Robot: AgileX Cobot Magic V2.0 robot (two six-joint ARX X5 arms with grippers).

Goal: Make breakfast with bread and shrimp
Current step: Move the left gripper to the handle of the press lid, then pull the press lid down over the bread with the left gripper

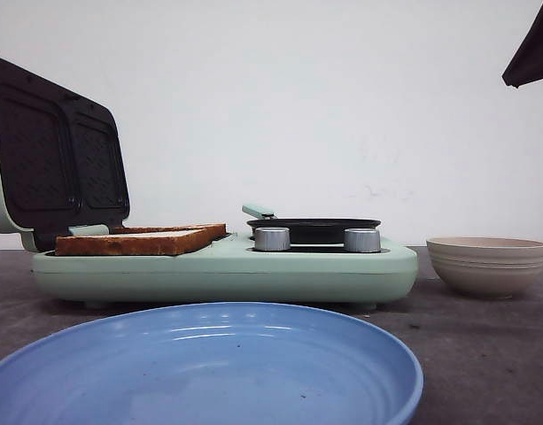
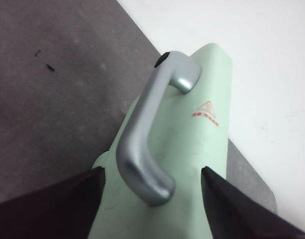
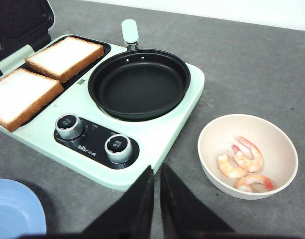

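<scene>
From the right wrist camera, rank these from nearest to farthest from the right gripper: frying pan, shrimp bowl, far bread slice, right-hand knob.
1. Right-hand knob, just ahead of the right gripper.
2. Shrimp bowl, off to one side on the table.
3. Frying pan, behind the knobs.
4. Far bread slice, by the open lid.

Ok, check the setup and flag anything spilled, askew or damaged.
Nothing stands out. Two slices of bread lie flat on the open sandwich plates, the pan sits empty on its burner, the shrimp stay inside the bowl, and the blue plate is bare.
</scene>
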